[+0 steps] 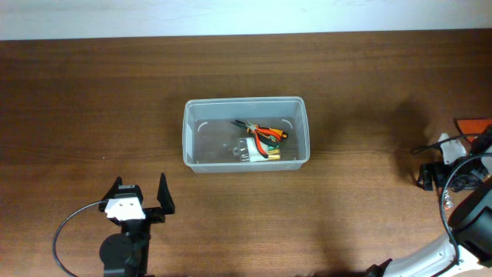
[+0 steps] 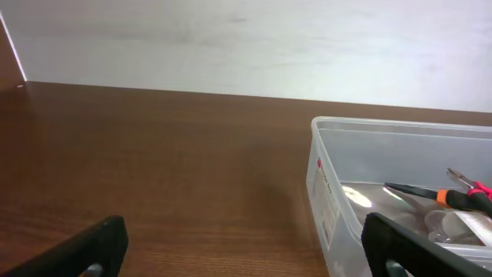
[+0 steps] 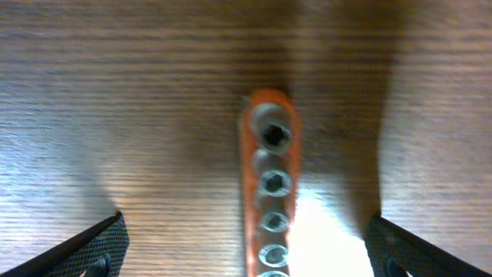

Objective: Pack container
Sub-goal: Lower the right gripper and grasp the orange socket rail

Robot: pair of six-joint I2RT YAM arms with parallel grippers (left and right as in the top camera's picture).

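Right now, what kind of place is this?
Probably a workshop or robot test bench: a wooden table, a clear container holding small hand tools, and an orange rail of sockets lying on the table.

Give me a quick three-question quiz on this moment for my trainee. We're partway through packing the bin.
1. True or false: the bin already holds tools, among them pliers with orange handles.
2. Pick one. What does the open right claw hover over? A) a roll of tape B) an orange rail of sockets C) a hammer
3. Fill in: the left claw is open and holds ____.

Key: 1 true; 2 B; 3 nothing.
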